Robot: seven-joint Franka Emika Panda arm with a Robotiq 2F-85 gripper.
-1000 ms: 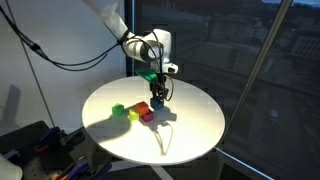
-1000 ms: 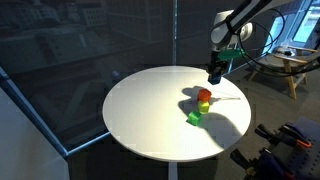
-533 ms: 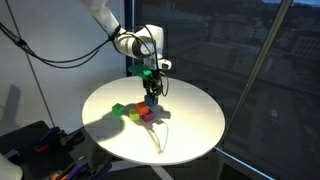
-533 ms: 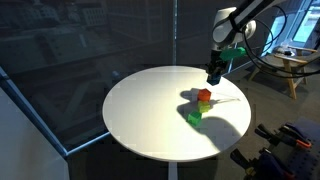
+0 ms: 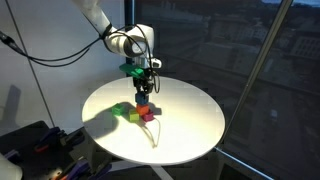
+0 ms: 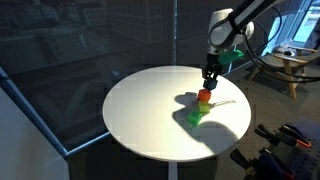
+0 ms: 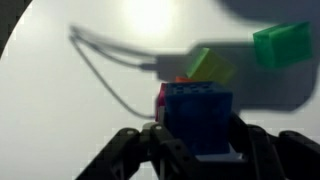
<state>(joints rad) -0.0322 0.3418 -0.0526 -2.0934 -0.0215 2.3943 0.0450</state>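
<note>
My gripper (image 7: 197, 142) is shut on a blue block (image 7: 197, 108), with one finger on each side of it. In both exterior views the gripper (image 5: 143, 84) (image 6: 208, 78) holds the block (image 5: 143, 96) just above a small cluster on the round white table (image 5: 190, 120). The cluster has a red block (image 5: 146, 113) (image 6: 204, 97), a yellow-green block (image 5: 133, 114) (image 7: 210, 66) and a green block (image 5: 119, 110) (image 7: 282, 44). In the wrist view the red block (image 7: 162, 96) peeks out right behind the blue one. Whether the two touch I cannot tell.
The shadow of a thin cable (image 7: 100, 70) lies across the tabletop next to the blocks and also shows in an exterior view (image 5: 157, 137). Dark window glass (image 5: 270, 60) stands behind the table. Black equipment (image 5: 35, 145) sits beside the table's edge.
My gripper has carried the blue block sideways from beside the cluster to a spot directly over the red block, and slightly higher.
</note>
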